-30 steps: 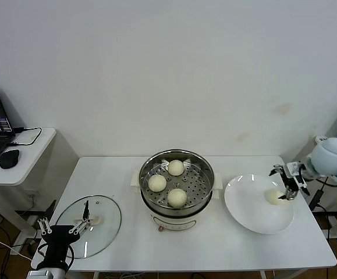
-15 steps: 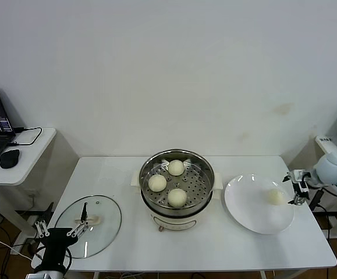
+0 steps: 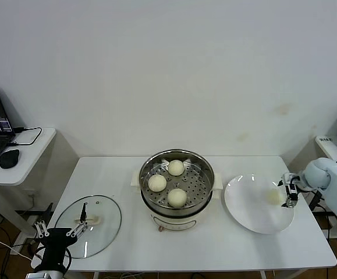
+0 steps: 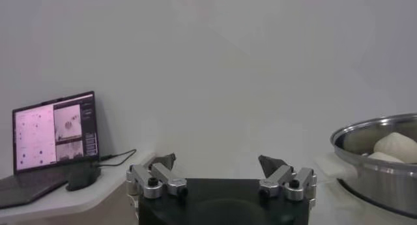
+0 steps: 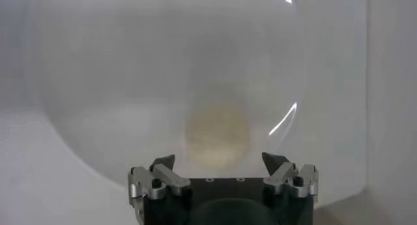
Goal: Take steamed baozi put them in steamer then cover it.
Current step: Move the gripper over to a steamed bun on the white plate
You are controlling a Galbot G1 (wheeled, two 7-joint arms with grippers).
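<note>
Now the right gripper (image 3: 288, 194) hovers at the frame's right by the last baozi (image 3: 274, 197), jaws apart; the left gripper (image 3: 60, 231), lower left, is open too.

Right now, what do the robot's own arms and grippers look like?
The right arm has a smooth, rounded pale grey-white shell. Its right gripper is black with silver linkage bars and dark pointed jaws. The left gripper is the same build: black body, silver links joined by round pins, dark jaws. No markings are legible.
</note>
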